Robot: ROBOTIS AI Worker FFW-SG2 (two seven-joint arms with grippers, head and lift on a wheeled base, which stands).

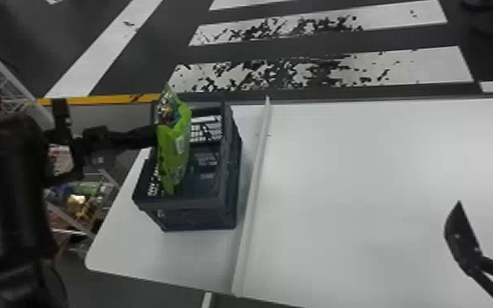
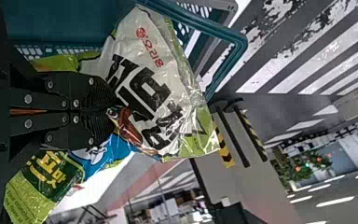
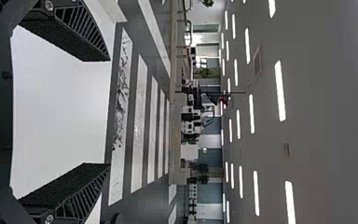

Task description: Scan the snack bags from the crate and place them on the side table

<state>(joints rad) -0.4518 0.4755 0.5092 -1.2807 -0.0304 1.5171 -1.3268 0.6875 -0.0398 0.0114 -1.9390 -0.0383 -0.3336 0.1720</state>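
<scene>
My left gripper [image 1: 151, 136] is at the left side of the crate [image 1: 200, 201], holding a green snack bag [image 1: 174, 149] upright over the crate's opening. In the left wrist view the left gripper [image 2: 106, 110] has its fingers closed on the crumpled bag [image 2: 154, 88], with part of the crate [image 2: 56, 23] beside it. At the right of the head view, over the white table, is my right gripper [image 1: 460, 241]. The right wrist view shows the right gripper [image 3: 98, 112] with its fingers wide apart and nothing between them.
The crate stands on the white table [image 1: 340, 184], left of a raised pale strip [image 1: 254, 192]. Wire baskets with colourful packages [image 1: 75, 200] are at the left, beyond and below my left arm.
</scene>
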